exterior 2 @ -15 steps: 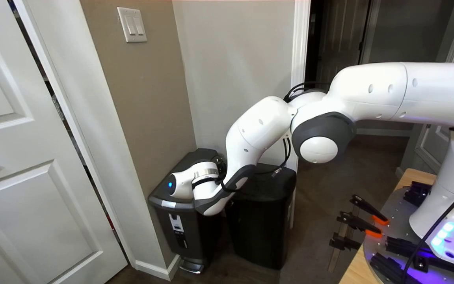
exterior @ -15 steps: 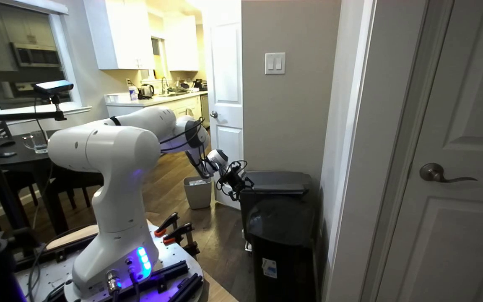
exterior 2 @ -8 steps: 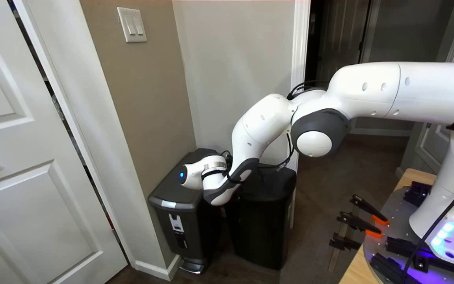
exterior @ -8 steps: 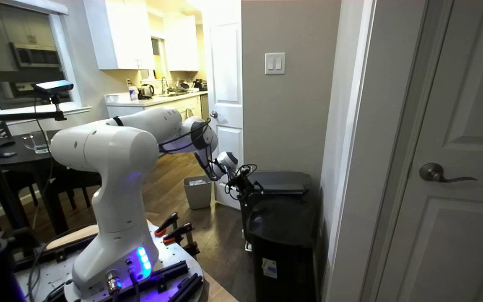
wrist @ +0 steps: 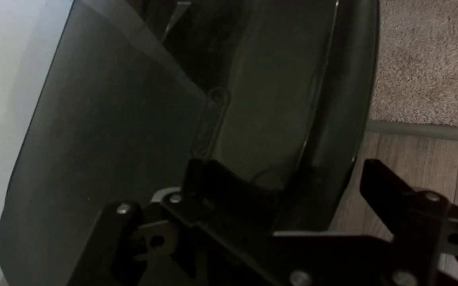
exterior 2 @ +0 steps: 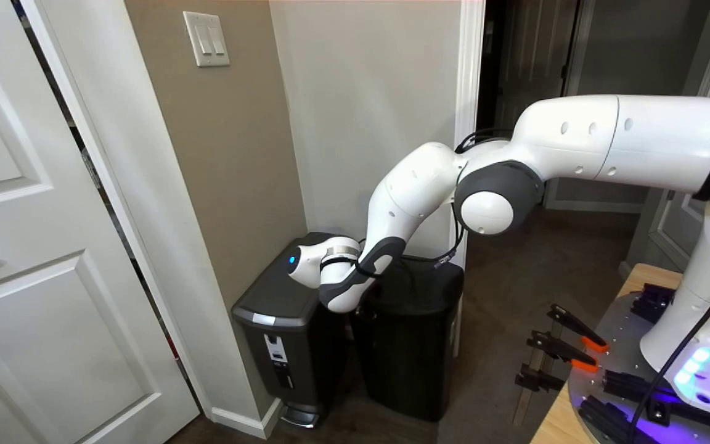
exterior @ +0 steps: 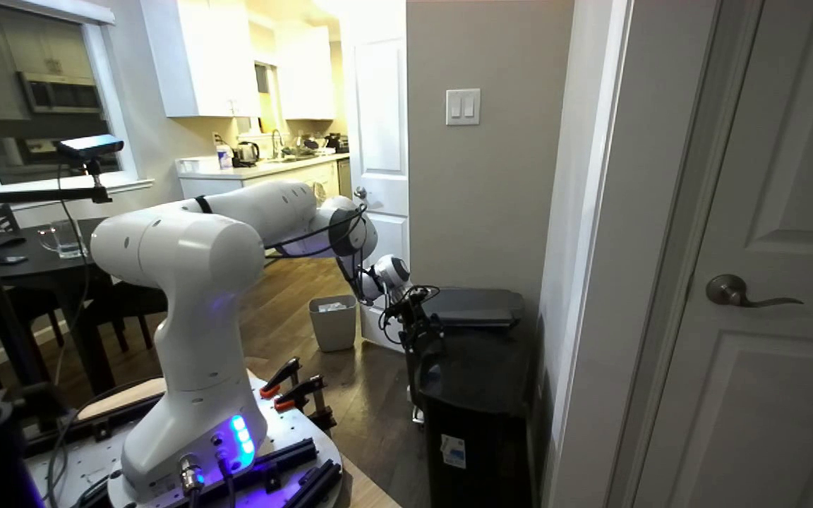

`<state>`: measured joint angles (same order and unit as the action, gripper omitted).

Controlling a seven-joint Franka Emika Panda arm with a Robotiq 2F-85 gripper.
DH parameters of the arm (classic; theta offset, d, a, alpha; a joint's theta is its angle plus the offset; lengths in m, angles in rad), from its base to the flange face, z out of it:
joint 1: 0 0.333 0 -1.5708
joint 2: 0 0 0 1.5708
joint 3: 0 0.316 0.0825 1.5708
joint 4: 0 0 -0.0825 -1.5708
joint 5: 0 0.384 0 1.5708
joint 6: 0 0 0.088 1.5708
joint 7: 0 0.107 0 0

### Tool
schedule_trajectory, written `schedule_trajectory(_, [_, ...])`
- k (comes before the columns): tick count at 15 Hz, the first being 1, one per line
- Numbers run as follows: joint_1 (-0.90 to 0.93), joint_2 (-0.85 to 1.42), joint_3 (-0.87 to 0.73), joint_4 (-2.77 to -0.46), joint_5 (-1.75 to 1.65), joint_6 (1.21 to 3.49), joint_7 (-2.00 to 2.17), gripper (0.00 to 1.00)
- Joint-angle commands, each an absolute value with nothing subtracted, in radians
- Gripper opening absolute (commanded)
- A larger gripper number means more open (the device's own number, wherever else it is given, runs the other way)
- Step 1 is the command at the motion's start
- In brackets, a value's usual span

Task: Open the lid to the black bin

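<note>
The black bin (exterior: 477,444) stands by the wall with a light label low on its side; it also shows in an exterior view (exterior 2: 401,364). Its lid (exterior: 484,370) lies flat on top, and it fills much of the wrist view (wrist: 101,131), with a sunken panel near the rim. My gripper (wrist: 284,171) is open and empty at the bin's edge. In the wrist view one finger is over the lid and the other is beyond the rim, over the floor. I cannot tell whether a finger touches the lid. In an exterior view (exterior 2: 420,290) the lid is visible but the arm hides the gripper.
A dark grey pedal bin (exterior 2: 281,351) stands close beside the black bin. The wall (exterior 2: 367,123) is right behind both. A small grey-tan bin (exterior: 333,331) stands on the floor near the white door (exterior: 378,141). Clamps (exterior 2: 561,345) stick out from the robot's table.
The arm has moved off the pedal bin toward the black bin. The gripper has gone right and lower in an exterior view, to the black bin's edge. The lid has not visibly moved.
</note>
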<state>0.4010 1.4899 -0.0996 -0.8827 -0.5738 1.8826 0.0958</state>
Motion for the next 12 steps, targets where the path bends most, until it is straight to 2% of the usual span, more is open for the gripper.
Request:
schedule_trajectory(1, [0.369, 1.489, -0.089, -0.883, -0.522, 1.911, 0.069, 1.00])
schedule_trajectory(12, [0.467, 1.491, -0.241, -0.947, -0.744, 1.943, 0.151, 1.00])
